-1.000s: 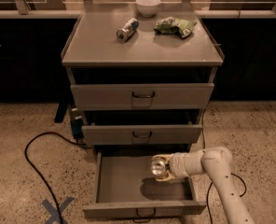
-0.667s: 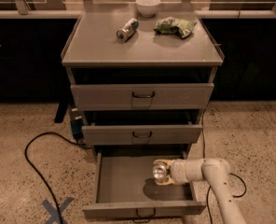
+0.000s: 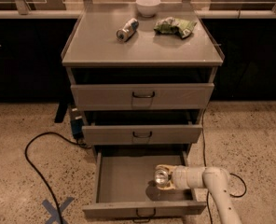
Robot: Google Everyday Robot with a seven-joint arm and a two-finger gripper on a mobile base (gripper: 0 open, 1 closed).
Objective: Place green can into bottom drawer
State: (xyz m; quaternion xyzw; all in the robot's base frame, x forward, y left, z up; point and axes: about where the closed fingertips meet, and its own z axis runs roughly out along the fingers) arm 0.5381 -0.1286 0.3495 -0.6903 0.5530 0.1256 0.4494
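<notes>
The bottom drawer [image 3: 121,178] of the grey cabinet is pulled out, and its floor shows. My gripper [image 3: 164,177] reaches in from the right on a white arm and sits low over the right half of the drawer's floor. It is shut on the green can [image 3: 161,176], which lies sideways with its shiny silver end facing the camera. The can's green side is mostly hidden by the fingers. A shadow lies on the drawer floor just under the can.
The middle drawer [image 3: 142,134] and top drawer [image 3: 142,96] stick out slightly above. On the cabinet top lie a silver-and-blue can [image 3: 127,30], a green snack bag [image 3: 175,26] and a white bowl [image 3: 148,6]. A black cable [image 3: 33,169] and a blue tape cross [image 3: 56,209] are on the floor to the left.
The arm has sunk lower, carrying the can down into the bottom drawer, closer to its floor. Nothing on the cabinet top has moved.
</notes>
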